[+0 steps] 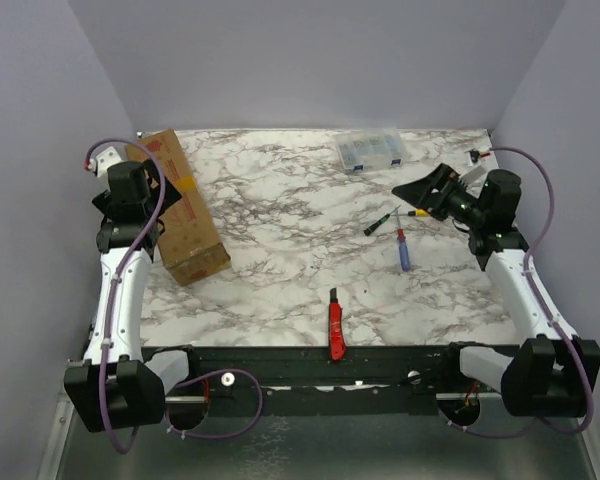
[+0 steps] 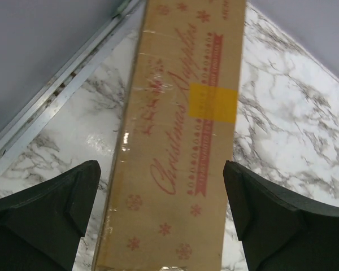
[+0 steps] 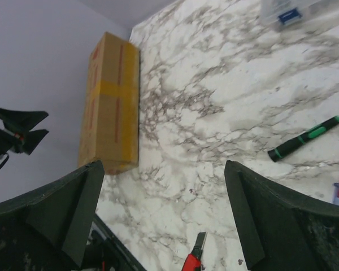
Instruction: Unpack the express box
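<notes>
Spread wide, the left pincer (image 2: 160, 169) hangs directly over the express box (image 2: 175, 214) (red cursive on it seems to read "Christmas Supplies", beside a yellow tape patch). It lies on the marble surface (image 2: 282, 113). Well apart from the box, the right pincer (image 3: 164, 166) is spread too.

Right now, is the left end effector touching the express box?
No. In the left wrist view the left end effector is above the express box. The marble tabletop shows beside one finger, and the other fingertip only appears to overlap the carton's edge.
</notes>
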You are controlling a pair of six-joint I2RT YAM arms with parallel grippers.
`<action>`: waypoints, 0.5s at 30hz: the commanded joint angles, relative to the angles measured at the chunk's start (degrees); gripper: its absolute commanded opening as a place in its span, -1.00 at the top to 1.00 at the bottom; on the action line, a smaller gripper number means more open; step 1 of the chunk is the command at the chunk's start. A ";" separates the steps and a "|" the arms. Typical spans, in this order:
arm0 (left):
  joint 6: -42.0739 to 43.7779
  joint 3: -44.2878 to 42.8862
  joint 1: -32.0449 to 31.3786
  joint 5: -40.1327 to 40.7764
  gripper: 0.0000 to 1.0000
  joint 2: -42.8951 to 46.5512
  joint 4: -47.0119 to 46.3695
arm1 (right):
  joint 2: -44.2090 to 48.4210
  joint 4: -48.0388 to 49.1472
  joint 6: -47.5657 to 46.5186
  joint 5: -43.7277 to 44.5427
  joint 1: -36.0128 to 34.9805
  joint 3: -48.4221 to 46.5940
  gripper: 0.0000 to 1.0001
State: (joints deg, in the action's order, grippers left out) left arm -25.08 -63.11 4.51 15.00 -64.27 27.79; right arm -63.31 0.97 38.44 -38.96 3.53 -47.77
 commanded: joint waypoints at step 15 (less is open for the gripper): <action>-9.86 19.10 11.24 -13.35 -0.98 -0.11 -16.05 | -46.04 6.30 -1.08 9.70 -44.66 -37.60 -1.00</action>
State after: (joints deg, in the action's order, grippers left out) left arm -35.66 -45.54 14.74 8.36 -63.31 15.77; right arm -99.13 7.68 37.56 -31.33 -36.16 -74.85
